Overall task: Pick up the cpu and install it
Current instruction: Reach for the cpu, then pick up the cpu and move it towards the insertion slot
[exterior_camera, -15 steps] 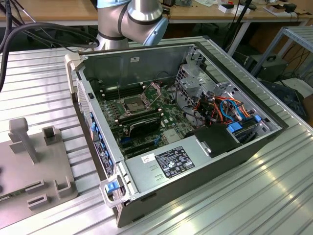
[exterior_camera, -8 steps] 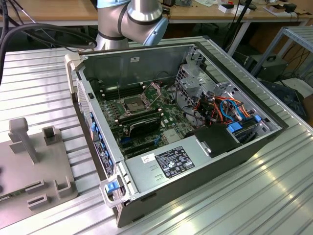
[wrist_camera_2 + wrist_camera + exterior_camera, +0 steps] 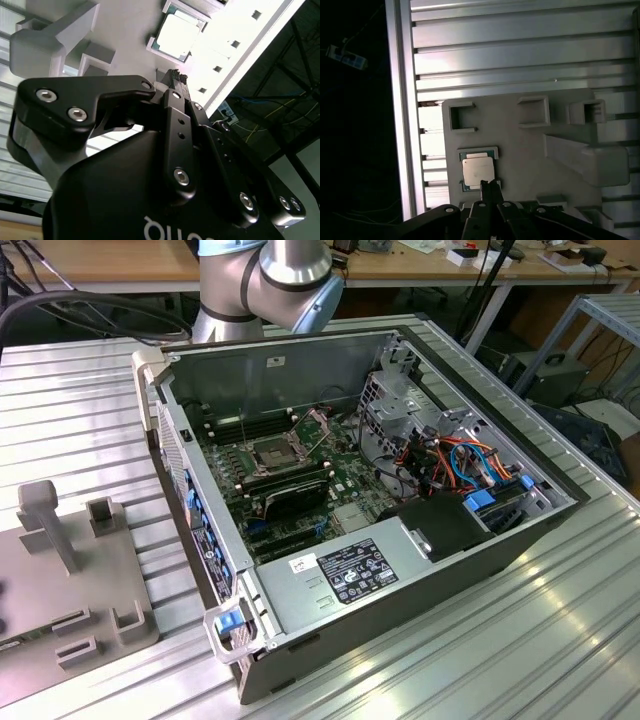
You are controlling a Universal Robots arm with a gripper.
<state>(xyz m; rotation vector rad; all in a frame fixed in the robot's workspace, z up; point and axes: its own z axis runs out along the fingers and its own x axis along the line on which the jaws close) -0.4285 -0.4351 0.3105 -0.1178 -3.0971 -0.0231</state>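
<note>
Grey plastic tray [image 3: 520, 150] on the ribbed table [image 3: 520, 50] holds the cpu [image 3: 478, 170] flat in a small framed pocket, silver top up, with the hand [image 3: 490, 185] closed on nothing close by its edge, while the exterior view's open case [image 3: 270, 365] holds the motherboard's socket [image 3: 275, 452].

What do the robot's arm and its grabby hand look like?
The arm is made of thick, round, silver-grey joints with a pale blue part. Its gripper is shiny black. It is built from chunky bars joined by round silver screws, with some white lettering on its body.
</note>
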